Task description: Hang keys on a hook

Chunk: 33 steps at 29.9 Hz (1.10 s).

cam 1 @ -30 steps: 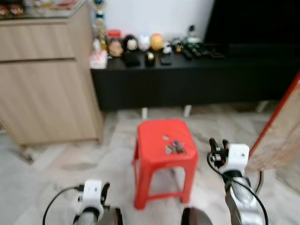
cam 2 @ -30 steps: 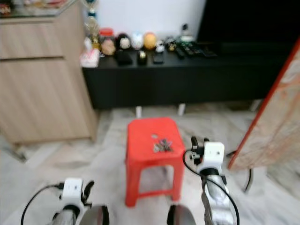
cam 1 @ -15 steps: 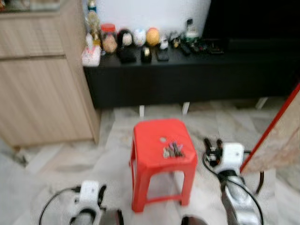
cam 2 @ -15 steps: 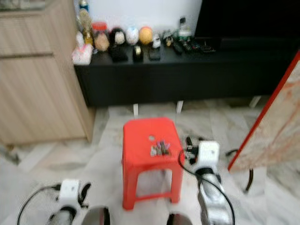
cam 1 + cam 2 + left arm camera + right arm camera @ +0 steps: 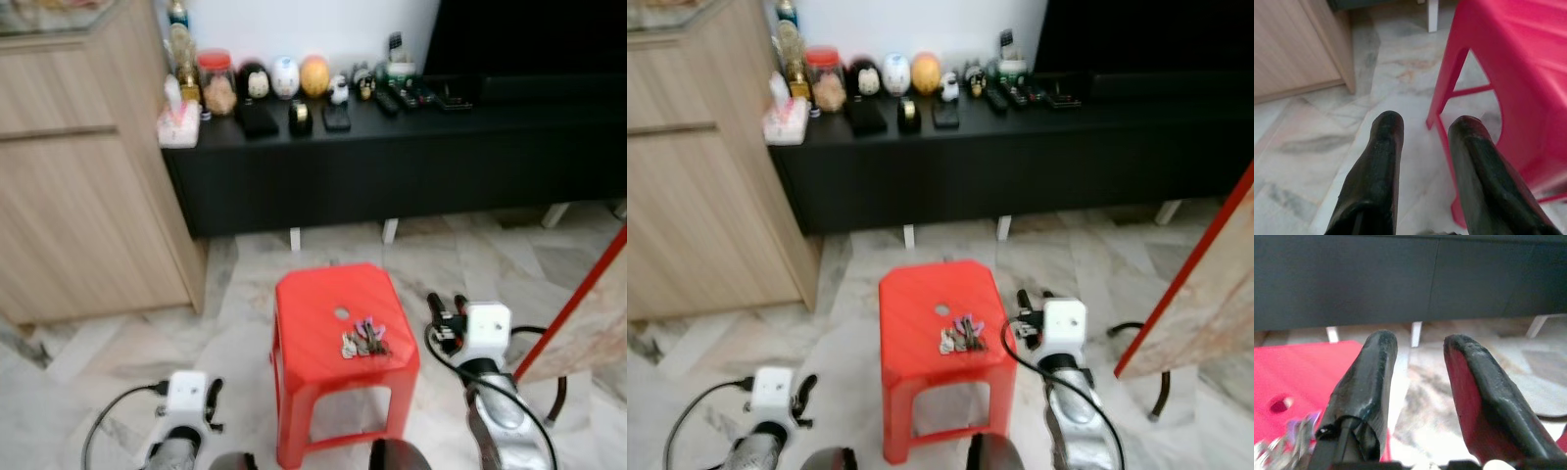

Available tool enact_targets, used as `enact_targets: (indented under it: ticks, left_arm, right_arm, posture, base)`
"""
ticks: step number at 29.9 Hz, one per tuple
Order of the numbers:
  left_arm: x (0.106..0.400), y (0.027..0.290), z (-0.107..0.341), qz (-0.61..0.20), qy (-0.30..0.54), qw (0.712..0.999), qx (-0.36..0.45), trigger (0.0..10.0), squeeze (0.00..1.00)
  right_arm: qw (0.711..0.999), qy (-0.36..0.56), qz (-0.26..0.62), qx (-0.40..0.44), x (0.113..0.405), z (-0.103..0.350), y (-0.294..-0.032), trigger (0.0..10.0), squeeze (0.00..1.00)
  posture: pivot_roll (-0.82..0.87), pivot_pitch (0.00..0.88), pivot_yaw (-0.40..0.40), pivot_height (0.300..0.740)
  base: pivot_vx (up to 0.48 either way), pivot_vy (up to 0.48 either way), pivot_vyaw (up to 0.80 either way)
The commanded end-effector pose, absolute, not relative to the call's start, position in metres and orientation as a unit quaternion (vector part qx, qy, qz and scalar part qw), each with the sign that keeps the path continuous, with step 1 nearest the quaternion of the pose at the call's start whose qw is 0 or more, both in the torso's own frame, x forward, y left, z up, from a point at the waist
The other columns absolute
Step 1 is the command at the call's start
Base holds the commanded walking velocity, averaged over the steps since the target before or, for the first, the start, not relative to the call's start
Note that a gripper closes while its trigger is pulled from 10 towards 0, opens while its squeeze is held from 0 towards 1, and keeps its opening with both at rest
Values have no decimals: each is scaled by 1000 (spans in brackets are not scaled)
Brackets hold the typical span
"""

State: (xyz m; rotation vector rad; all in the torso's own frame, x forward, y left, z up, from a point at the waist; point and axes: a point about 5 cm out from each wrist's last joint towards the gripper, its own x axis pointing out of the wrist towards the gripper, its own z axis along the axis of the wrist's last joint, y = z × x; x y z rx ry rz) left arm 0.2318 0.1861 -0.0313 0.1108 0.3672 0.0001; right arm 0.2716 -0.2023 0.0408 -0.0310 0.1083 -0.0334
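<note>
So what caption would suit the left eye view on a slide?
Keys lie on a red stool; the open right pincer waits just beside it.

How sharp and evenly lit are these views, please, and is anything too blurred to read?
Eye views: evenly lit, slightly soft; the keys on the red stool read as a small blurred cluster. Left wrist view: the left gripper is sharp, the stool soft. Right wrist view: the right gripper is crisp, the keys smeared at the edge.

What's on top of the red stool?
A bunch of keys lies on the red stool, beside a small hole in the seat. Nothing covers them.
</note>
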Motion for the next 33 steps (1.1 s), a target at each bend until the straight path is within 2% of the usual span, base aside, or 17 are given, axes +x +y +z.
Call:
enact_targets:
  ticks: [1, 7, 12, 13, 14, 15, 16, 17, 21, 23, 24, 25, 26, 29, 33]
  left_arm:
    - [228, 198, -33, 13, 191, 979, 66, 10000, 0]
    - [227, 198, -33, 11, 193, 979, 66, 10000, 0]
    - [227, 197, -34, 10, 194, 979, 65, 10000, 0]
    - [228, 197, -34, 9, 194, 979, 64, 10000, 0]
    - [228, 196, -34, 9, 194, 979, 64, 10000, 0]
    - [228, 196, -34, 9, 195, 979, 64, 10000, 0]
    - [229, 196, -34, 7, 196, 979, 65, 10000, 0]
    - [229, 195, -34, 5, 197, 978, 65, 10000, 0]
    - [228, 194, -34, 3, 197, 978, 65, 10000, 0]
    - [226, 193, -36, 2, 201, 977, 64, 10000, 0]
    - [226, 193, -36, 2, 201, 977, 64, 10000, 0]
    - [225, 192, -37, 0, 204, 977, 64, 10000, 0]
    - [225, 193, -37, -1, 203, 977, 64, 10000, 0]
    - [224, 193, -37, -2, 200, 978, 65, 10000, 0]
    - [225, 196, -33, -5, 187, 980, 69, 10000, 0]
  right_arm:
    - [999, 52, -2, -11, 276, 43, -193, 10000, 0]
    - [991, 119, 35, -45, 272, 25, -195, 10000, 0]
    - [977, 173, 91, -87, 268, 10, -190, 10000, 0]
    - [968, 193, 108, -118, 267, 4, -190, 10000, 0]
    - [963, 197, 119, -140, 267, 2, -190, 10000, 59]
    - [959, 199, 127, -155, 267, 1, -190, 10000, 59]
    - [945, 202, 151, -209, 268, -1, -189, 10000, 1000]
    - [928, 203, 180, -256, 268, -3, -186, 10000, 1000]
    - [909, 210, 205, -296, 272, -5, -181, 10000, 1000]
    - [882, 209, 240, -349, 272, -7, -177, 10000, 1000]
    - [882, 209, 240, -349, 272, -7, -177, 10000, 1000]
    - [867, 213, 260, -368, 272, -9, -174, 10000, 588]
    - [867, 215, 260, -367, 273, -9, -174, 10000, 0]
    - [868, 216, 260, -364, 274, -10, -173, 10000, 0]
    - [849, 219, 280, -390, 275, -12, -168, 10000, 0]
  posture:
    - [-23, 0, -53, 602]
    - [-23, 0, -54, 602]
    - [-32, 0, -54, 602]
    - [-36, 0, -54, 602]
    - [-38, 0, -53, 602]
    - [-38, 0, -53, 602]
    - [-40, 0, -51, 602]
    - [-40, 0, -51, 602]
    - [-43, 0, -51, 602]
    - [-37, 0, -52, 602]
    - [-37, 0, -52, 602]
    - [-34, 8, -53, 602]
    - [-32, 15, -55, 602]
    - [-28, 23, -55, 602]
    - [-20, 43, -58, 602]
  base:
    - [0, 0, 0]
    - [0, 0, 0]
    - [0, 0, 0]
    - [0, 0, 0]
    - [0, 0, 0]
    - [0, 0, 0]
    - [0, 0, 0]
    - [0, 0, 0]
    - [0, 0, 0]
    - [0, 0, 0]
    - [0, 0, 0]
    - [0, 0, 0]
    - [0, 0, 0]
    - [0, 0, 0]
    - [0, 0, 0]
